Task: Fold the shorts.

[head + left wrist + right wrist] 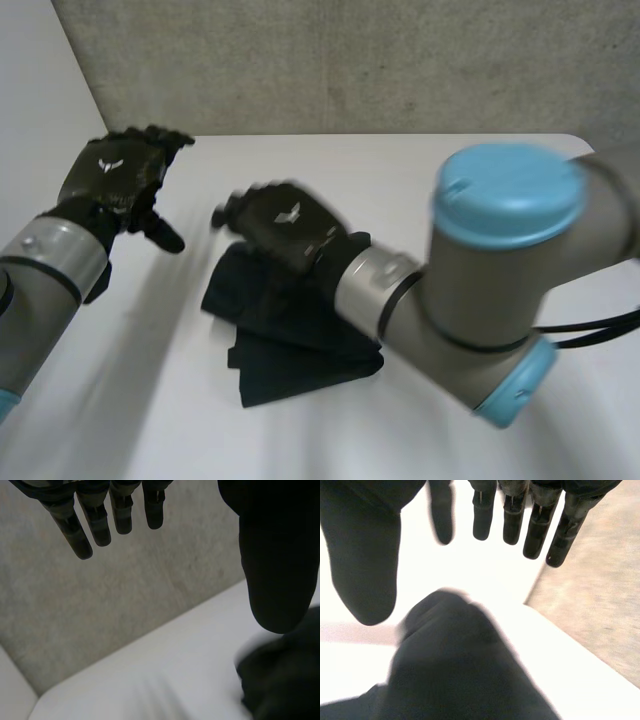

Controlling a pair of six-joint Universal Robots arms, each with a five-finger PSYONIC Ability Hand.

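The black shorts (290, 335) lie folded in a bundle near the middle of the white table (420, 180). My right hand (280, 225) hovers over their far edge, open, its fingers (540, 525) straight with nothing between them and the thumb. Beneath its palm in the right wrist view lie the shorts (465, 670). My left hand (115, 175) is raised to the left of the bundle, open, its fingers (95, 525) spread in the air. A bit of my right hand shows below that thumb in the left wrist view.
A grey wall (350, 60) runs along the table's far edge. Bare white table (120, 400) spreads to the left and front of the shorts. My right arm (500, 290) crosses the table's right side.
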